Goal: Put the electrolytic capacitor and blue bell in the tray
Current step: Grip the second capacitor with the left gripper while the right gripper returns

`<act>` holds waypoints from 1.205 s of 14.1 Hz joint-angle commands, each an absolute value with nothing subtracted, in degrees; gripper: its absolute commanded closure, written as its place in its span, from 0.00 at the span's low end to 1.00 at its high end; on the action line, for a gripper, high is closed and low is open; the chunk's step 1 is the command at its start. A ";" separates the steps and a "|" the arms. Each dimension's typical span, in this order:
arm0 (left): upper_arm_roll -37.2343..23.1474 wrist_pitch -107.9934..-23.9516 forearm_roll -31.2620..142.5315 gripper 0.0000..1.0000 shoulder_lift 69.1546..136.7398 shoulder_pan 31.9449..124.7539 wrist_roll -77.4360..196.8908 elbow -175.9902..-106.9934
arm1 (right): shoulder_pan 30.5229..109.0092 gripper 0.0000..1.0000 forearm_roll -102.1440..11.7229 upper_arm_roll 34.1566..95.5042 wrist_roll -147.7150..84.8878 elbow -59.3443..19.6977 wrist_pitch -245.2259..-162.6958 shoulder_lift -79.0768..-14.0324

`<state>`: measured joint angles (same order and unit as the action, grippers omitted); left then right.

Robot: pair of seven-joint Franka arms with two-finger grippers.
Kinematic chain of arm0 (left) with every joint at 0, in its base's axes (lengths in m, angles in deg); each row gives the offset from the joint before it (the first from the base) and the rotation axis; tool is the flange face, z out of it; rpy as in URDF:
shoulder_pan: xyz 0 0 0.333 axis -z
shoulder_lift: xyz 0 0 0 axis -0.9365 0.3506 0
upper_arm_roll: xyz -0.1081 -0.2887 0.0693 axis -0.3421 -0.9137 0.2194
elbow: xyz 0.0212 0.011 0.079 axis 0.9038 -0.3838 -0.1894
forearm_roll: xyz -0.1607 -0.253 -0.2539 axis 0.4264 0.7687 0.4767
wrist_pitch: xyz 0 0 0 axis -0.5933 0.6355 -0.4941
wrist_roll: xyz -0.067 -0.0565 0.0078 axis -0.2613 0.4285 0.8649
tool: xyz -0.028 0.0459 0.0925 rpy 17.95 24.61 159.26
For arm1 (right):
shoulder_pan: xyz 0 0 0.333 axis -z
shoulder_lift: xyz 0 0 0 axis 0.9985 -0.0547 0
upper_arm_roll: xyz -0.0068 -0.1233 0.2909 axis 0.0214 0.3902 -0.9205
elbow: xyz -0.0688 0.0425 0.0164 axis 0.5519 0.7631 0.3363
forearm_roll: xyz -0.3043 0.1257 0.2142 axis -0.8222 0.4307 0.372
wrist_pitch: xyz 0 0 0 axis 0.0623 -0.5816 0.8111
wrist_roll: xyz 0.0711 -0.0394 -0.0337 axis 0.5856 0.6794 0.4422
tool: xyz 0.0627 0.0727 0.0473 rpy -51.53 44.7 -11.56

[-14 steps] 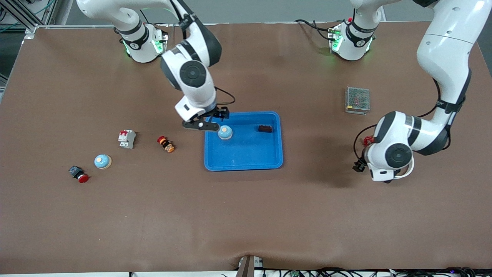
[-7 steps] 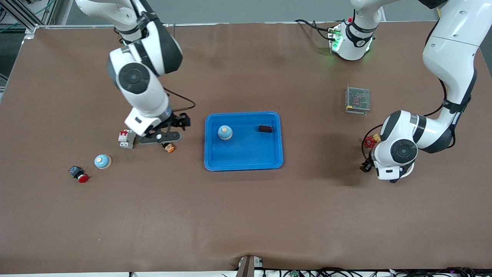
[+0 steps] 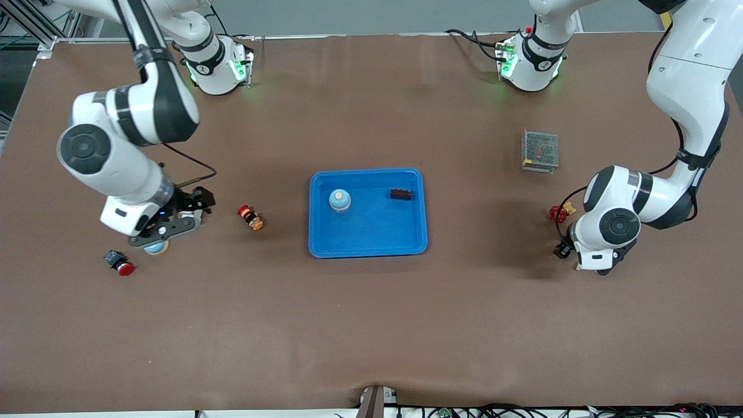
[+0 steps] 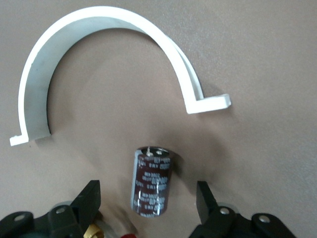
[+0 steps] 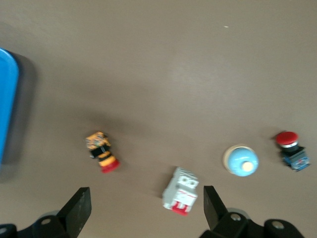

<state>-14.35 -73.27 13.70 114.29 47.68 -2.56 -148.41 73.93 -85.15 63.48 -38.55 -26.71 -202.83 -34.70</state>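
Note:
The blue tray (image 3: pixel 367 244) sits mid-table and holds a blue bell (image 3: pixel 339 200) and a small dark brown part (image 3: pixel 400 194). A second blue bell (image 3: pixel 155 249) (image 5: pixel 241 160) lies toward the right arm's end, partly under my right gripper (image 3: pixel 174 223) (image 5: pixel 146 210). That gripper is open and empty, over the white breaker (image 5: pixel 182 191). My left gripper (image 3: pixel 562 249) (image 4: pixel 147 203) is open, low over the table. The dark electrolytic capacitor (image 4: pixel 151 181) lies on its side between the fingers (image 4: pixel 89 203), untouched. The capacitor is hidden in the front view.
An orange-black part (image 3: pixel 251 217) (image 5: pixel 101 151) lies between the breaker and the tray. A red pushbutton (image 3: pixel 119 263) (image 5: pixel 290 148) lies beside the second bell. A white curved plastic piece (image 4: pixel 99 29) lies near the capacitor. A metal mesh box (image 3: pixel 540 151) and a small red part (image 3: pixel 558 213) are near the left arm.
My right gripper moved from the tray, where the bell stays, toward its own end of the table, over the breaker. My left arm shifted slightly.

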 commanded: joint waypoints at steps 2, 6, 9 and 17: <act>-14.91 -75.02 12.28 0.30 113.71 46.36 -1.94 -149.88 | 79.99 0.00 -85.57 62.11 -49.11 -27.68 -205.49 -34.51; -15.08 -75.02 12.28 0.75 113.63 46.53 -2.20 -149.88 | 84.83 0.00 -85.40 62.11 -59.49 -27.85 -208.48 -36.53; -15.61 -74.67 12.80 1.00 113.19 46.89 -3.08 -149.80 | 87.56 0.00 -85.13 62.11 -67.31 -29.78 -212.42 -38.38; -23.60 -74.32 15.79 1.00 113.54 47.77 -14.06 -148.57 | 93.54 0.00 -82.23 62.02 -81.92 -30.40 -218.59 -46.37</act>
<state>-22.44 -74.38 14.77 114.28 47.84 -12.43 -148.62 91.56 -83.38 63.27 -79.01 -30.45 -217.40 -45.16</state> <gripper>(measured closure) 0.661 0.000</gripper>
